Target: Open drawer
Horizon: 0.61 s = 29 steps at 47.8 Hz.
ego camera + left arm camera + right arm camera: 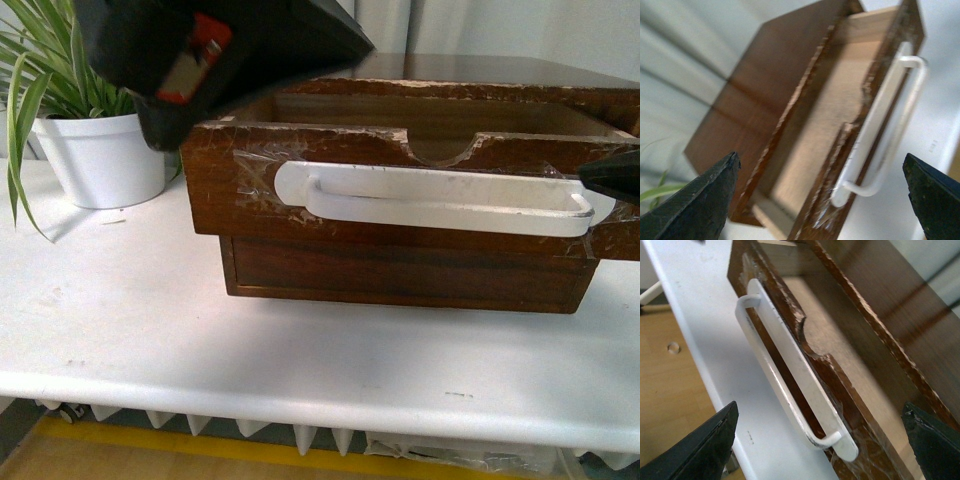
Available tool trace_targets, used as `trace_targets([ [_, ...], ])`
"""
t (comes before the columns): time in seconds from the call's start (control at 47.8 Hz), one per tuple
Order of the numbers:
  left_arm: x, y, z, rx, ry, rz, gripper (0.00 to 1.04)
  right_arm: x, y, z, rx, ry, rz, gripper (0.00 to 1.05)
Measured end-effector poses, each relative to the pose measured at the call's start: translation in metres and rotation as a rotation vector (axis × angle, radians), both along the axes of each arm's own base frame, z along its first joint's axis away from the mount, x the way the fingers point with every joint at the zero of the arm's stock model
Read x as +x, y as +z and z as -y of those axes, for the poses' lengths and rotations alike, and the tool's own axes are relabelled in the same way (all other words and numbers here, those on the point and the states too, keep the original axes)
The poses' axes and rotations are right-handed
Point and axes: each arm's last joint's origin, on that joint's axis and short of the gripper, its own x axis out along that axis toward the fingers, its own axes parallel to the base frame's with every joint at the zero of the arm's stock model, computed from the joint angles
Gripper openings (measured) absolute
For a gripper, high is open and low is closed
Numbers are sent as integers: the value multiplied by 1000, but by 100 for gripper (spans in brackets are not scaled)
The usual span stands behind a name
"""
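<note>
Here the drawer (400, 215) stands partly out of its dark wooden case (755, 95), so it is already open by some way; its pale inner floor (825, 130) shows in both wrist views. It is the upper of two; under it sits a plain dark front (400, 272). On the drawer's front a long white handle (440, 200) lies horizontal, fixed with clear tape (250, 175); the rim above it is chipped and has a half-round notch (445, 150) near its middle. The case rests on a white surface (300, 360), just beside and to the right of a white pot (100, 160) with a green striped plant (40, 60).

The left hand (820, 156) hangs near the drawer's left end and higher than it; its two dark fingers (700, 200) are spread wide and hold nothing; in the front view its black body with a red label covers the upper left corner. The right hand (820, 405) hovers near the right end of the handle, its fingers (700, 445) also wide apart and empty; in the front view only a dark tip of it shows at the right edge, just beside the handle's end, and I cannot tell whether it touches.
</note>
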Motion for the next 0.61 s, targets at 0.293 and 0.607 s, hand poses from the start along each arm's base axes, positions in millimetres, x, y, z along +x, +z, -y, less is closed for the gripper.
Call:
trace_targets([
  [0.293, -41, -36, -50, -337, 509, 11, 99, -47, -27, 26, 275, -299, -1, 96],
  [0.607, -107, -102, -82, -627, 880, -101, 99, -97, -71, 44, 475, -533, -56, 96],
])
